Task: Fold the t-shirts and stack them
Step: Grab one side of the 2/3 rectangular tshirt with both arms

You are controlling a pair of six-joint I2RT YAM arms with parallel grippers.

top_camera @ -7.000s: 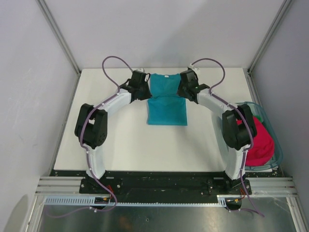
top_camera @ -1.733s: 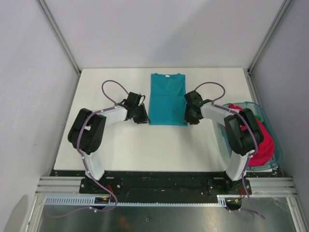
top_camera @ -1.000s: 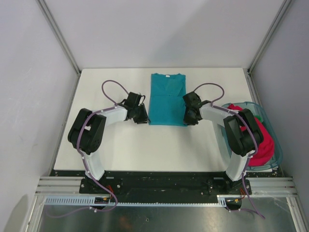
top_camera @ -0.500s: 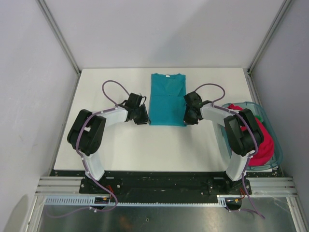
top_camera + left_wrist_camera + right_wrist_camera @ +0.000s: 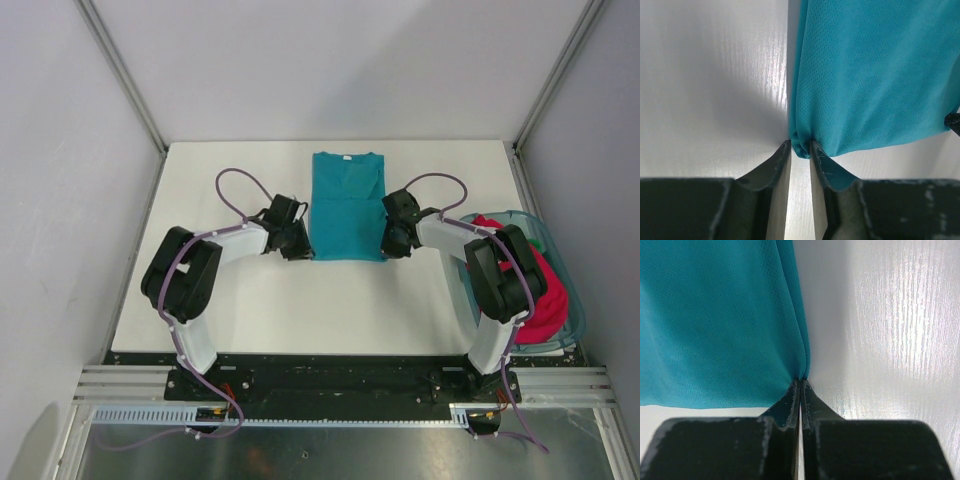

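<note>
**Both grippers at the near corners of the teal tee**

From the overhead view I saw the teal tee (image 5: 347, 205) lying flat on the bench (image 5: 230, 310), folded into a long narrow panel; its collar pointed to the far edge and its hem lay nearest the arm bases.

The left gripper (image 5: 300, 247) sat low at the near-left corner of that hem. In its wrist view the fingers (image 5: 780, 160) stood a narrow gap apart; a small fold of the corner sat between the tips and touched both. Bare bench showed in the gap behind the fold, and I could not tell whether the cloth was firmly pinched or only straddled.

The right gripper (image 5: 392, 244) sat at the near-right corner, opposite the left one. Its fingers (image 5: 812, 407) were pressed together with no gap; the tee's side edge ran straight into the tips and the cloth drew in towards them, so it had the corner clamped.

The rest of the tee lay smooth between the two grippers, with its folded layers showing along the right edge.

Off to the right, beside the right arm, a basket (image 5: 548, 235) stood at the bench edge; a magenta tee (image 5: 540, 300) was heaped inside it, well apart from the teal one.
</note>
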